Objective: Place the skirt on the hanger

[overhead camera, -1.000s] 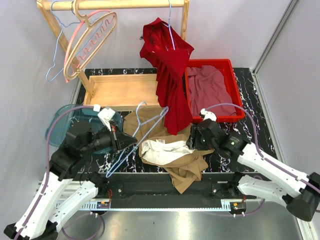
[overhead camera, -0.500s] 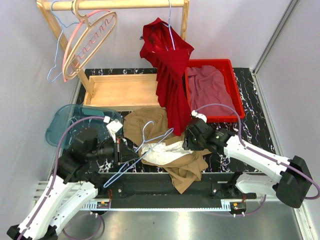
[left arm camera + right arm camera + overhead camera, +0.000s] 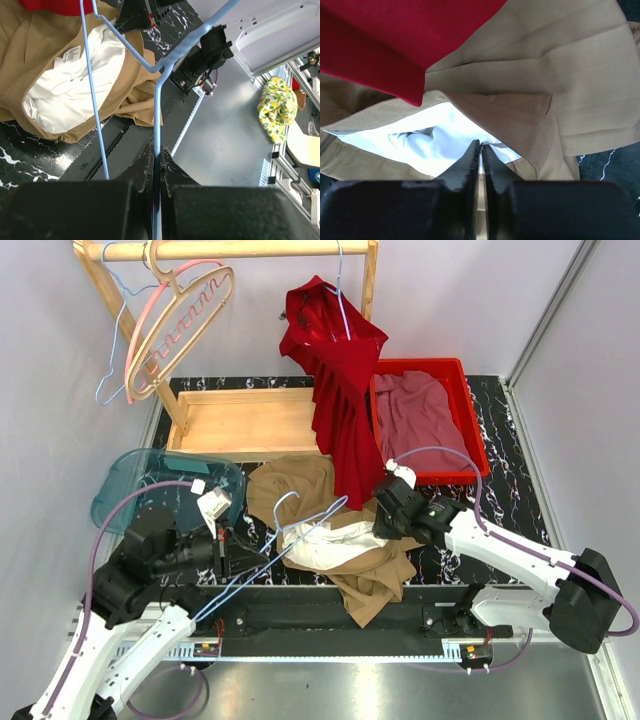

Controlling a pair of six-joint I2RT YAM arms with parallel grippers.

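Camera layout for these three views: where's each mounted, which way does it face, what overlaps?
Top external: above and behind the bases, looking down on the table; left arm and right arm show.
Left wrist: on the left arm, looking along left gripper, shut on blue hanger, toward the skirt.
Right wrist: on the right arm, looking down past right gripper, pinching the skirt's white lining.
Shared: all three show the skirt.

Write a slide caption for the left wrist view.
Left fingers pinch a blue wire hanger over the tan skirt.

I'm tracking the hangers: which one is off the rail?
The light-blue wire hanger pinched in the left gripper, over the tan skirt; the rest hang from the wooden rail.
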